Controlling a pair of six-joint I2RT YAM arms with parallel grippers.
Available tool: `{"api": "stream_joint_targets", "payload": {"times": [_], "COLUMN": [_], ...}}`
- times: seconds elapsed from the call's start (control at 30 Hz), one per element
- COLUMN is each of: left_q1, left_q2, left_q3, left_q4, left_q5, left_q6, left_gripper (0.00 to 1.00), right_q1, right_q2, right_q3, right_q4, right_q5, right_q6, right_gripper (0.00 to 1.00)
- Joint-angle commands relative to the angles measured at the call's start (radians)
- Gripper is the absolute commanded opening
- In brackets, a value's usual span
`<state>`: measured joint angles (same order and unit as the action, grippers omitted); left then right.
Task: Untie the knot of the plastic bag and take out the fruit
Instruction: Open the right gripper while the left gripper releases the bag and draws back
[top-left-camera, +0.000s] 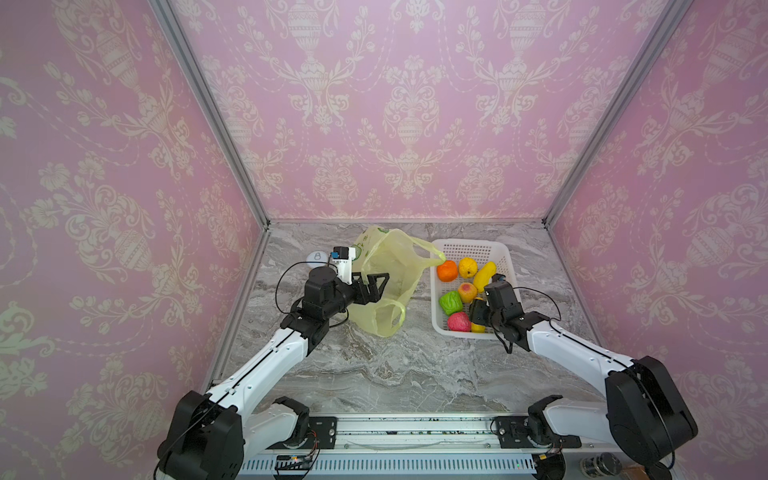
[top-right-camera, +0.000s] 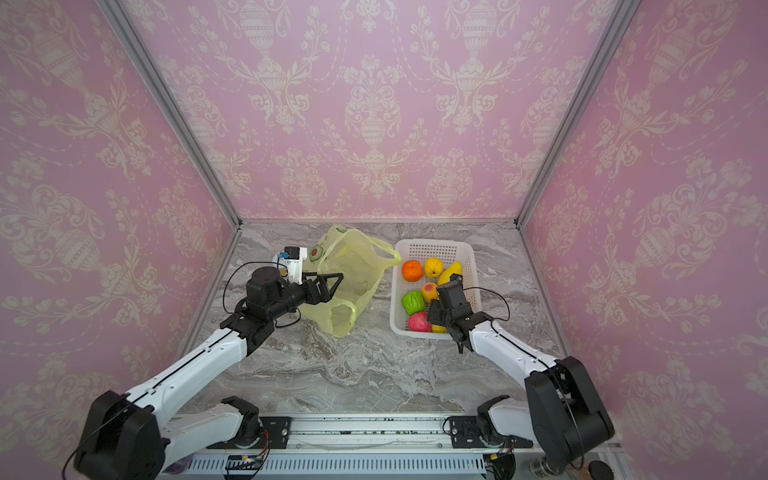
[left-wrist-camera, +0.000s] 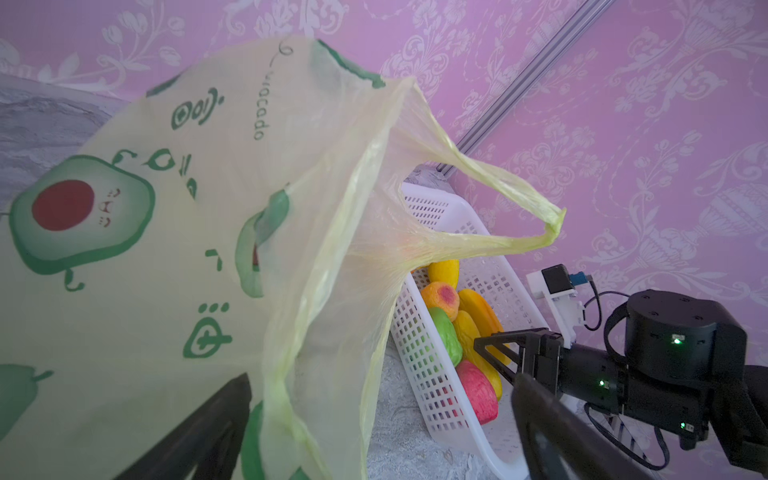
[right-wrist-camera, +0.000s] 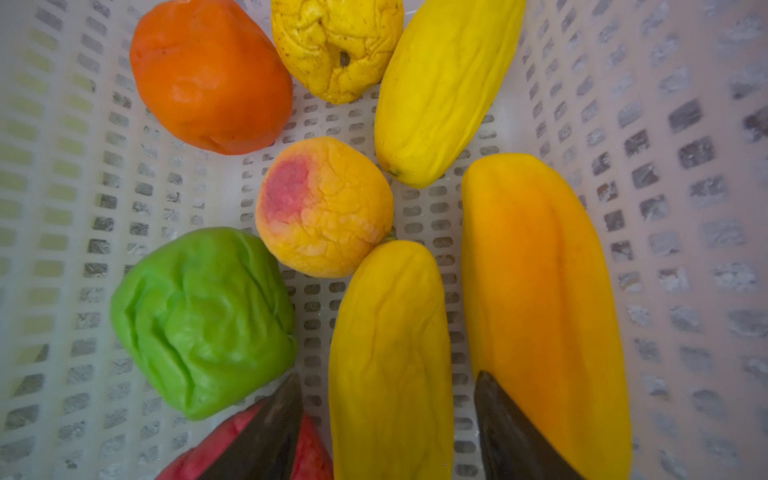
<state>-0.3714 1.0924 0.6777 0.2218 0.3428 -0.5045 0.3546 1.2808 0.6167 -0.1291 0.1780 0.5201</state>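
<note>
The plastic bag (top-left-camera: 384, 270) (top-right-camera: 345, 270) (left-wrist-camera: 199, 216), yellow-green with avocado prints, slumps on the marble table left of centre with its mouth gaping. Its two handle loops (top-left-camera: 430, 251) (left-wrist-camera: 519, 216) stand apart, and the knot is out of view. My left gripper (top-left-camera: 380, 286) (top-right-camera: 334, 287) (left-wrist-camera: 382, 378) is open at the bag's side, nothing between its fingers. The fruit lies in the white basket (top-left-camera: 469, 245) (top-right-camera: 432, 245): orange (right-wrist-camera: 208, 75), lemon (right-wrist-camera: 336, 45), peach (right-wrist-camera: 324, 208), green one (right-wrist-camera: 199, 320), red one (top-left-camera: 459, 322) and long yellow ones (right-wrist-camera: 390, 357). My right gripper (top-left-camera: 478, 311) (right-wrist-camera: 386, 376) hangs open astride a long yellow fruit.
A small jar with a white lid (top-left-camera: 317, 257) stands behind my left wrist near the left wall. Pink patterned walls with metal corner posts (top-left-camera: 582, 166) close in three sides. The arms' base rail (top-left-camera: 415, 428) runs along the table's front edge.
</note>
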Motion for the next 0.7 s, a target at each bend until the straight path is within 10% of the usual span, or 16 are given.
{"api": "stream_joint_targets", "payload": {"times": [0.0, 0.4, 0.53, 0.67], "left_q1": [-0.001, 0.059, 0.148, 0.213], "left_q2": [-0.089, -0.323, -0.329, -0.238], "left_q3": [0.020, -0.066, -0.165, -0.268], "left_q4": [-0.055, -0.177, -0.114, 0.036], "left_q5": [-0.098, -0.569, -0.711, -0.815], "left_q6": [0.058, 0.121, 0.147, 0.227], "left_gripper": [0.99, 0.99, 1.00, 0.99], "right_q1": [-0.005, -0.040, -0.149, -0.353], "right_q2": [-0.023, -0.370, -0.414, -0.347], "right_q3": [0.031, 0.097, 0.149, 0.174], "right_q4": [-0.009, -0.170, -0.236, -0.139], "right_q5": [0.002, 0.110, 0.259, 0.138], "right_q6": [-0.002, 0.000, 0.026, 0.011], "right_gripper": [0.78, 1.00, 1.00, 1.00]}}
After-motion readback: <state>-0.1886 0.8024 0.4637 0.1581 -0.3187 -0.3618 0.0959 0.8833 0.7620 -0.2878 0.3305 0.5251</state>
